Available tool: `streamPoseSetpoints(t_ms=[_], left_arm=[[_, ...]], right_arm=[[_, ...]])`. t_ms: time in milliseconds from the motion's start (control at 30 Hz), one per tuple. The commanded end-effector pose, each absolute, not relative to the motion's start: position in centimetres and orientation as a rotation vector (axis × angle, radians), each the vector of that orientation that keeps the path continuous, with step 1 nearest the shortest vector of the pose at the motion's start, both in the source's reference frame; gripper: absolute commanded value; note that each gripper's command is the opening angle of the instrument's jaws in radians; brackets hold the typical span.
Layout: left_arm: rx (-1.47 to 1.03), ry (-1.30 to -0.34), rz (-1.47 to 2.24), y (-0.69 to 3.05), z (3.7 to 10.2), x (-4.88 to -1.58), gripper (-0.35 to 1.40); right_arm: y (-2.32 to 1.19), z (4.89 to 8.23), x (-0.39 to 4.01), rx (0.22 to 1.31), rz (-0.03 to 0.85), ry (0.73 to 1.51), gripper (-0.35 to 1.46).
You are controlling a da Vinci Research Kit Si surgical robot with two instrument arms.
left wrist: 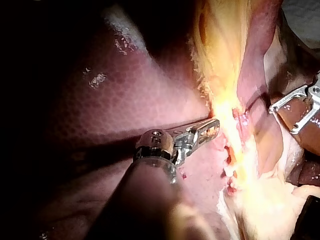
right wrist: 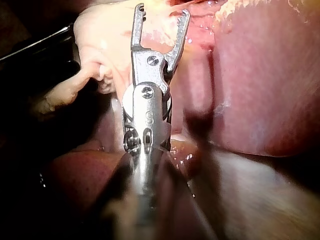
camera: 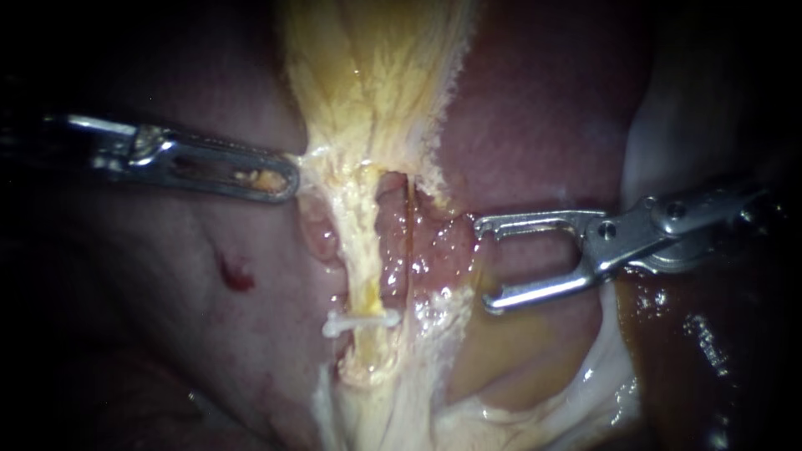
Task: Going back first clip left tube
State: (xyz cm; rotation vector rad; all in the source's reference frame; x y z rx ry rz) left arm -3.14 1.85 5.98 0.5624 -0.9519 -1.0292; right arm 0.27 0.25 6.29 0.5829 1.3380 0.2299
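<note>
The left tube (camera: 364, 250) is a pale yellow strand running down from the gallbladder (camera: 376, 75). A white clip (camera: 359, 321) sits across its lower part. A thinner reddish tube (camera: 408, 230) runs just to its right. My right instrument (camera: 484, 265) stands to the right of both tubes, apart from them, its jaws open and empty; they also show wide apart in the right wrist view (right wrist: 162, 11). My left instrument (camera: 286, 179) is shut on yellow tissue at the gallbladder's left edge, also seen in the left wrist view (left wrist: 214, 127).
Dark red liver (camera: 543, 108) lies on both sides of the tubes, with a small blood spot (camera: 236, 276) at the lower left. Pale fatty tissue (camera: 393, 401) spreads below the clip. Glossy reddish-brown tissue (camera: 702, 334) lies under my right instrument's shaft.
</note>
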Motion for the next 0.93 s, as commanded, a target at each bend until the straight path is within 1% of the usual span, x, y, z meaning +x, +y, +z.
streamPoseSetpoints(t_ms=[33, 333, 467, 933], left_arm=[[0.564, -0.950, -1.028, 1.84, 6.00, -3.17, -0.35], [0.581, -0.932, -1.018, 1.75, 6.22, -3.47, -0.35], [0.586, -0.925, -1.014, 1.69, 6.28, -3.55, -0.35], [0.586, -0.925, -1.014, 1.69, 6.28, -3.56, -0.35]], right_arm=[[0.26, 6.30, 0.27, 0.583, 0.228, 1.339, 0.50], [0.29, 6.28, 0.25, 0.577, 0.219, 1.342, 0.49], [0.29, 6.27, 0.24, 0.578, 0.219, 1.341, 0.49], [0.29, 6.27, 0.24, 0.574, 0.214, 1.344, 0.49]])
